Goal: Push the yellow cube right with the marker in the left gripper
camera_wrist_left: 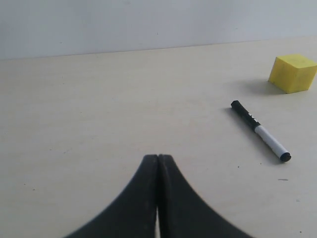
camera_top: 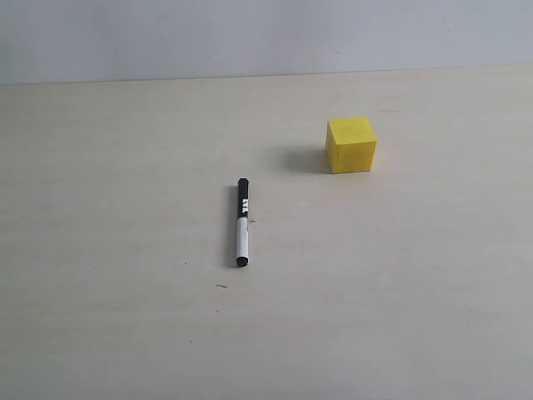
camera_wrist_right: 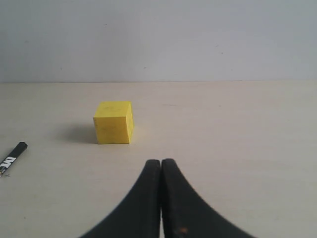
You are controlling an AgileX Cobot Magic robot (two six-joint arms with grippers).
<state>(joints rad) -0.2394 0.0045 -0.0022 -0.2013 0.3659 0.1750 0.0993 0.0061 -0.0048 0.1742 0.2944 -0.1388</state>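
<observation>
The marker (camera_top: 242,222) lies loose on the pale table, black cap end toward the far side, white barrel toward the front. The yellow cube (camera_top: 351,144) stands to its right and farther back, apart from it. Neither gripper appears in the exterior view. In the left wrist view my left gripper (camera_wrist_left: 158,157) is shut with nothing in it; the marker (camera_wrist_left: 260,131) and the cube (camera_wrist_left: 292,73) lie well beyond it. My right gripper (camera_wrist_right: 161,162) is shut and empty, with the cube (camera_wrist_right: 113,122) a short way ahead and the marker's cap (camera_wrist_right: 12,157) at the edge.
The pale table (camera_top: 125,167) stretches all around the two objects and ends at a grey-white wall (camera_top: 250,33) at the back. A tiny dark speck (camera_top: 221,286) lies near the marker's front end.
</observation>
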